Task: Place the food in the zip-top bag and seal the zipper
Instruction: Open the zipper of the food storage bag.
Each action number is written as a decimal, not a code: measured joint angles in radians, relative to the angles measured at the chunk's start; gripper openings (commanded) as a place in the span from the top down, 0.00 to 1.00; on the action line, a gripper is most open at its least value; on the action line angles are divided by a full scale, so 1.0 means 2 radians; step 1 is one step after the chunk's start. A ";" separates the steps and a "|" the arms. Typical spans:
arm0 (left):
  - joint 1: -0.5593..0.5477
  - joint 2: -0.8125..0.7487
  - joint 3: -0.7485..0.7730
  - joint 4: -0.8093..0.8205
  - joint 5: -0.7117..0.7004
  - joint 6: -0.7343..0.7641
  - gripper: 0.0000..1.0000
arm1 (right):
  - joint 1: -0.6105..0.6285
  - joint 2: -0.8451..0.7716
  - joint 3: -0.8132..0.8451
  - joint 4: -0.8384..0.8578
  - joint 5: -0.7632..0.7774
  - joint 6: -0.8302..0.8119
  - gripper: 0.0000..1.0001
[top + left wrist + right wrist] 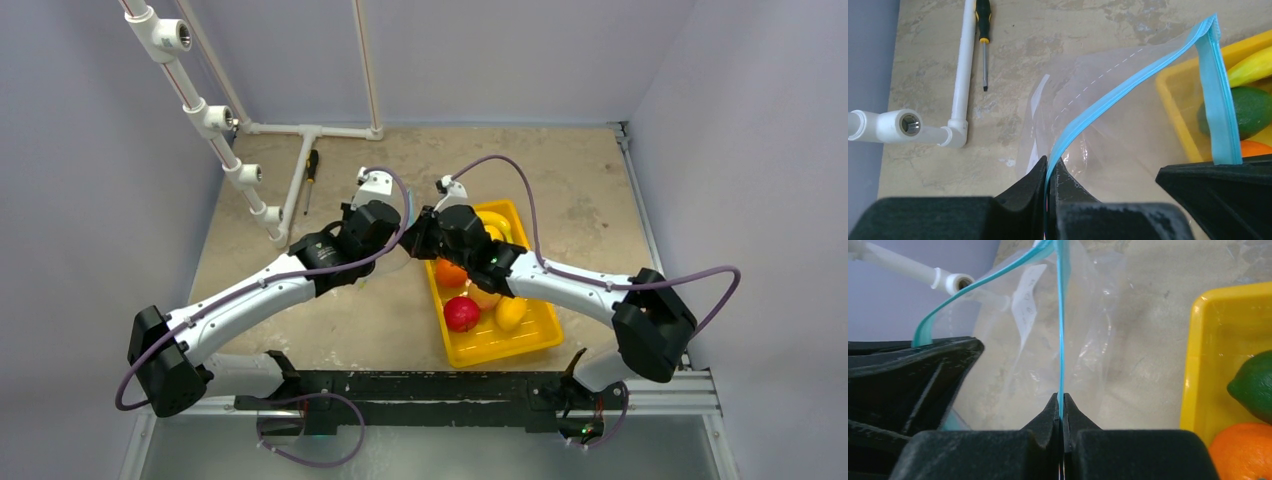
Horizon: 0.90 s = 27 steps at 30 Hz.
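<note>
The clear zip-top bag [1108, 125] hangs between my two grippers above the table, mouth spread. Its teal-blue zipper [1128, 85] runs from my left gripper [1050, 162], which is shut on one lip, up to a corner and down toward the right gripper. In the right wrist view my right gripper [1061, 400] is shut on the other zipper [1062, 330] lip, bag film [1048, 340] below. From above, both grippers [405, 240] meet beside the tray, hiding the bag. The food lies in the tray: red fruit [461, 313], orange [450, 272], lemon [511, 312], banana [495, 220], green piece [1248, 110].
The yellow tray [500, 345] sits right of centre near the front. White pipework [230, 150] runs along the back left, with a screwdriver [311, 172] lying beside it. Walls enclose the table on three sides.
</note>
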 measured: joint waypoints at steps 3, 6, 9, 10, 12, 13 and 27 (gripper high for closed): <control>0.000 -0.001 0.000 -0.017 0.000 0.004 1.00 | 0.000 0.001 -0.008 -0.006 0.005 0.001 1.00; 0.000 -0.003 0.003 -0.041 0.000 0.009 1.00 | 0.000 0.007 -0.013 -0.013 0.009 0.002 1.00; 0.000 -0.006 0.013 -0.064 -0.001 0.011 1.00 | 0.000 0.017 -0.014 -0.018 0.018 0.002 1.00; 0.000 -0.007 0.016 -0.071 -0.001 0.013 1.00 | 0.000 0.023 -0.014 -0.019 0.021 0.001 1.00; 0.000 -0.011 0.023 -0.084 -0.004 0.014 1.00 | 0.000 0.037 -0.014 -0.020 0.025 0.000 1.00; 0.000 -0.014 0.027 -0.091 -0.006 0.015 1.00 | 0.000 0.044 -0.014 -0.021 0.029 0.000 1.00; 0.000 -0.033 0.043 -0.124 -0.009 0.026 1.00 | 0.009 0.085 -0.012 -0.008 0.031 -0.002 0.95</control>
